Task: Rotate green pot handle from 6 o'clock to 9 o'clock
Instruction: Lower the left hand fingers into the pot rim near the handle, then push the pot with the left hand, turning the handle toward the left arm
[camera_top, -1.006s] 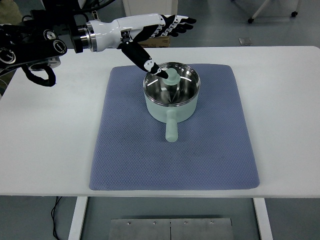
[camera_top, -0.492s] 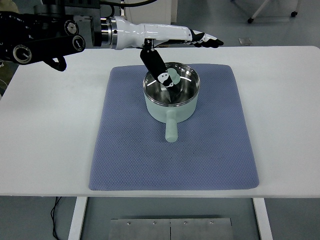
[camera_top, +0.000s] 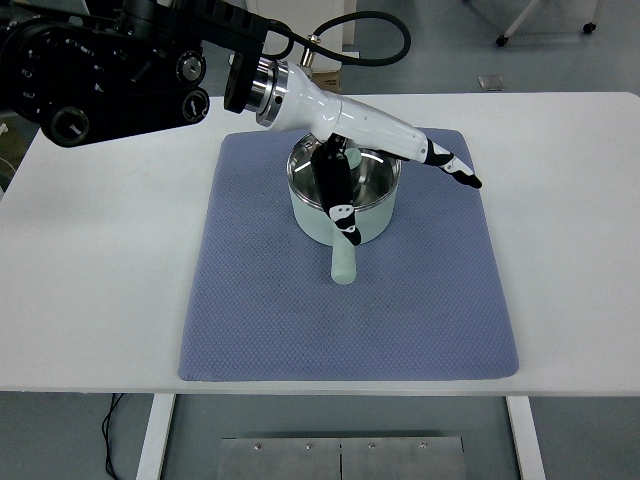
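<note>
The green pot (camera_top: 343, 195) sits on the far half of the blue mat (camera_top: 430, 320). Its handle (camera_top: 343, 262) points toward the camera, at 6 o'clock, long axis running near to far. The left hand (camera_top: 385, 170) reaches across the pot from the left, fingers (camera_top: 455, 170) extended together past the right rim, holding nothing. Its thumb (camera_top: 340, 205) hangs down at the handle root, just on the handle's right side. Judged requirement: push the handle leftward toward 9 o'clock. The right hand is out of view.

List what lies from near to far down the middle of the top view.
Table's near edge → bare blue mat → pot handle → thumb of the left hand → green pot → far table strip.
</note>
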